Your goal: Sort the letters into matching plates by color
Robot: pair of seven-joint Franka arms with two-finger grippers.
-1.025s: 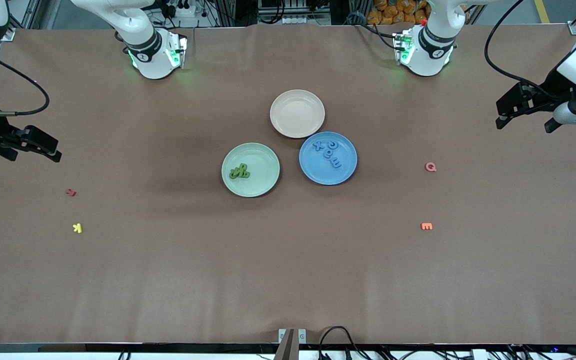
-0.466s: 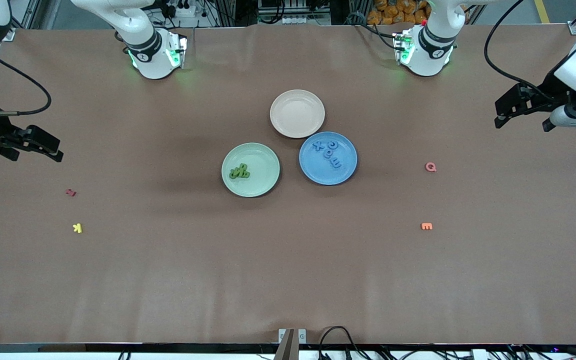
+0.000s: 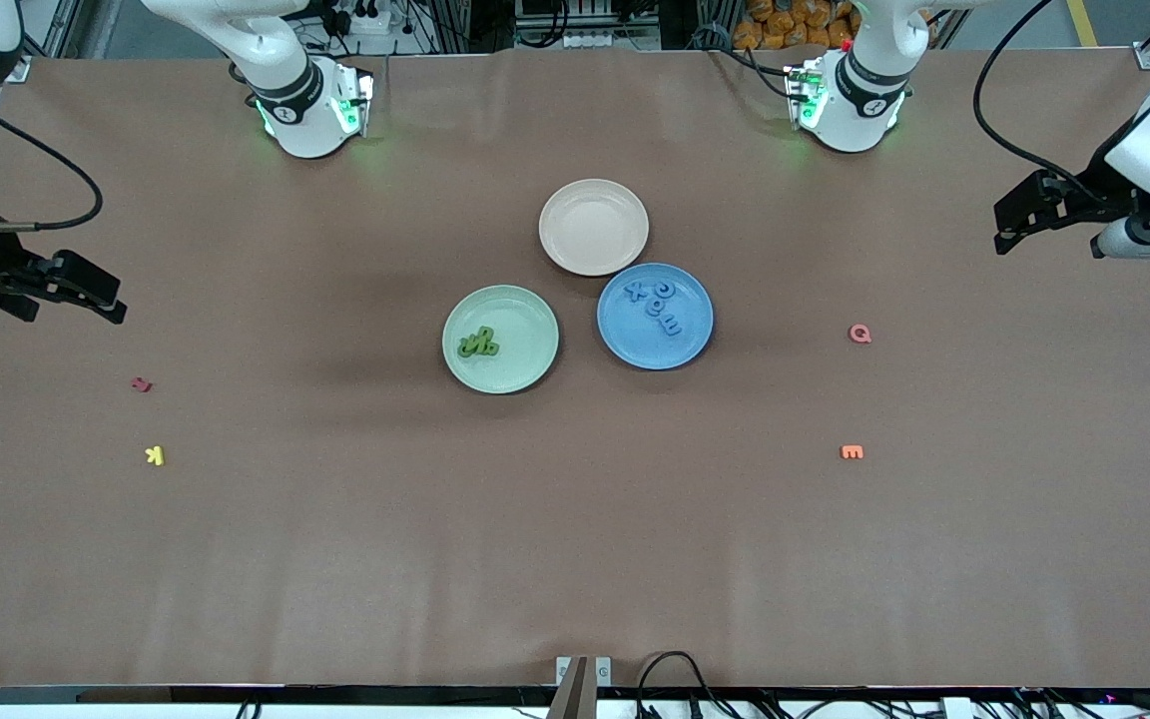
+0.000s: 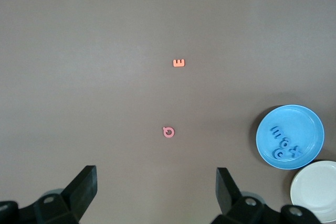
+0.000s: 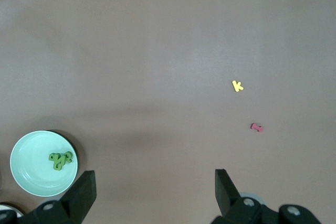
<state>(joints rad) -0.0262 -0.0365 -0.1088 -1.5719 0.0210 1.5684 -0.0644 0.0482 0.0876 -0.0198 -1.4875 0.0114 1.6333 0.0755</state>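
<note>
Several green letters (image 3: 478, 344) lie heaped in the pale green plate (image 3: 527, 322) at the table's middle. Several blue letters (image 3: 657, 304) lie in the blue plate (image 3: 635, 342) beside it. The right wrist view shows the green plate (image 5: 29, 149) and its green letters (image 5: 60, 160). The left wrist view shows the blue plate (image 4: 311, 121) and its blue letters (image 4: 286, 143). My left gripper (image 3: 1046, 242) (image 4: 156, 181) hovers open and empty over the left arm's end of the table. My right gripper (image 3: 71, 308) (image 5: 155, 181) hovers open and empty over the right arm's end.
A beige plate (image 3: 593, 227) touches the blue one, farther from the camera. A pink Q (image 3: 861, 334) and an orange E (image 3: 852, 452) lie toward the left arm's end. A red letter (image 3: 142, 384) and a yellow K (image 3: 155, 455) lie toward the right arm's end.
The left gripper has shifted slightly and stays open. The right gripper has barely moved. Plates and letters are where they were.
</note>
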